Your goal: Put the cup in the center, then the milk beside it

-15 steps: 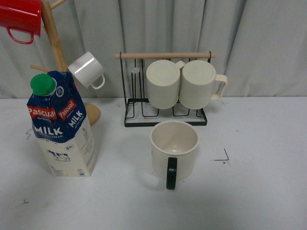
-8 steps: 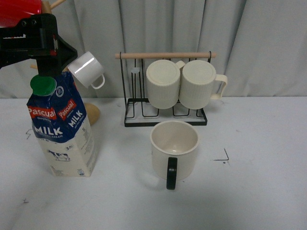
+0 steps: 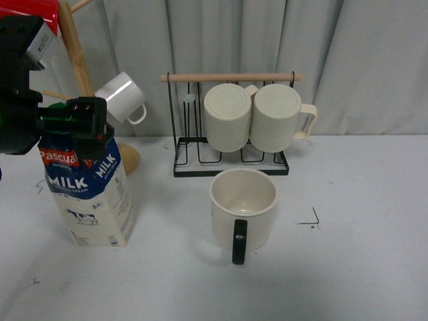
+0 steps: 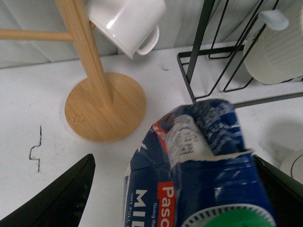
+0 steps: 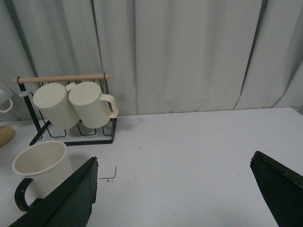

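Observation:
The cup [image 3: 243, 207], wide and cream with a black handle toward me, stands upright on the white table in front of the wire rack; it also shows in the right wrist view [image 5: 40, 165]. The milk [image 3: 90, 194] stands upright at the left. My left gripper [image 3: 67, 124] is open at the carton's top and hides its green cap in the front view. In the left wrist view the left gripper [image 4: 173, 208] has one finger on each side of the carton [image 4: 208, 165], apart from it. My right gripper [image 5: 173, 194] is open and empty above bare table.
A black wire rack [image 3: 231, 167] with two ribbed cream mugs [image 3: 257, 124] stands behind the cup. A wooden mug tree [image 3: 77, 53] with a small white mug [image 3: 122, 97] and a red mug [image 3: 30, 8] stands behind the carton. A corner mark [image 3: 311, 219] lies right of the cup.
My left arm has come into the front view from the upper left and dropped to the carton's top, covering the green cap. The cup and carton have not moved.

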Action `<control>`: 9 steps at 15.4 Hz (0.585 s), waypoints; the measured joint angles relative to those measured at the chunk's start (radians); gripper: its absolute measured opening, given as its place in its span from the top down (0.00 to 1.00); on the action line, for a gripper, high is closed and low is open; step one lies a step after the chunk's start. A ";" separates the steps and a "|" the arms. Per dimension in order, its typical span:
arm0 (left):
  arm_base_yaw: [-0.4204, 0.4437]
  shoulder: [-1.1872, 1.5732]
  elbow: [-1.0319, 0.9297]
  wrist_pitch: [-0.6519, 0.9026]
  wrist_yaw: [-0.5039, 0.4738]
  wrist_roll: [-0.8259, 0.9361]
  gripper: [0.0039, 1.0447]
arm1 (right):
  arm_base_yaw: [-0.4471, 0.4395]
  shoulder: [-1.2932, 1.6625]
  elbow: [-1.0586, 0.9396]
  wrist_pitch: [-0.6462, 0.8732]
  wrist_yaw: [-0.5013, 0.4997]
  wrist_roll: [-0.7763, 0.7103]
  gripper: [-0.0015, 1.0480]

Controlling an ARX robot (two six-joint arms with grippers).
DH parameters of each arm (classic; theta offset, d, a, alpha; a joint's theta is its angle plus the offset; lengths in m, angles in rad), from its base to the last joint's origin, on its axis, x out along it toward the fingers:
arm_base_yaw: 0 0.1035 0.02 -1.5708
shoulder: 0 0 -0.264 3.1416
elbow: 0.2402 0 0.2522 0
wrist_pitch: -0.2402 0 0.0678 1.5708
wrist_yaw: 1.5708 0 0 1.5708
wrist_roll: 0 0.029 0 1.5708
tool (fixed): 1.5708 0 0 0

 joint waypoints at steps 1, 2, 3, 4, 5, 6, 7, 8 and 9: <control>0.003 0.011 0.000 -0.010 0.009 -0.003 0.06 | 0.000 0.000 0.000 0.000 0.000 0.000 0.06; 0.005 0.018 0.000 -0.021 0.018 -0.005 0.06 | 0.000 0.000 0.000 0.000 0.000 0.000 0.06; 0.005 0.021 0.000 -0.024 0.019 -0.006 0.10 | 0.000 0.000 0.000 0.000 0.000 0.000 0.06; 0.004 0.022 0.000 -0.023 0.019 -0.008 0.21 | 0.000 0.000 0.000 0.000 0.000 0.000 0.06; -0.001 0.022 0.003 -0.028 0.019 -0.009 0.31 | 0.000 0.000 0.000 0.000 0.000 0.000 0.06; -0.006 0.022 0.006 -0.030 0.020 -0.011 0.43 | 0.000 0.000 0.000 0.000 0.000 0.000 0.06; -0.010 0.022 0.007 -0.030 0.020 -0.012 0.56 | 0.000 0.000 0.000 0.000 0.000 0.000 0.06; -0.016 0.022 0.007 -0.029 0.017 -0.011 0.66 | 0.000 0.000 0.000 0.000 0.000 0.000 0.06; -0.024 0.022 0.008 -0.031 0.008 -0.011 0.76 | 0.000 0.000 0.000 0.000 0.000 0.000 0.06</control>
